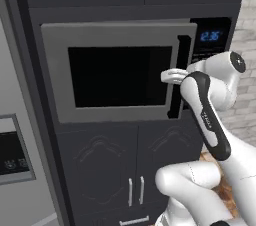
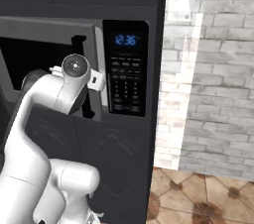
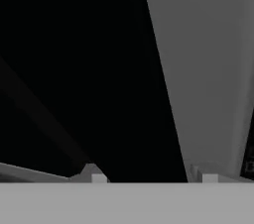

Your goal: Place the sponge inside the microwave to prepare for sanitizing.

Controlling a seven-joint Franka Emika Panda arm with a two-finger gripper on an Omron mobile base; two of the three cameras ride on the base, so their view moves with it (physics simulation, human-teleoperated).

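Note:
The microwave [image 1: 120, 77] is built into dark cabinets. Its grey-framed door with the dark window stands slightly ajar, and its keypad panel [image 2: 125, 77] shows blue digits. My gripper [image 1: 172, 76] is at the door's right edge, reaching across the dark vertical handle [image 1: 184, 62]. In the hand view the gripper [image 3: 154, 178] has its two tips set apart, with darkness between them and the grey door frame [image 3: 208, 69] on the right. Whether the fingers still press the handle cannot be seen. The sponge is out of view.
Dark cabinet doors [image 1: 135, 170] sit below the microwave and more above it. A tall grey appliance [image 1: 15, 155] with a small dark panel stands to the left. To the right are a pale brick wall [image 2: 213, 69] and a tiled floor [image 2: 198, 193].

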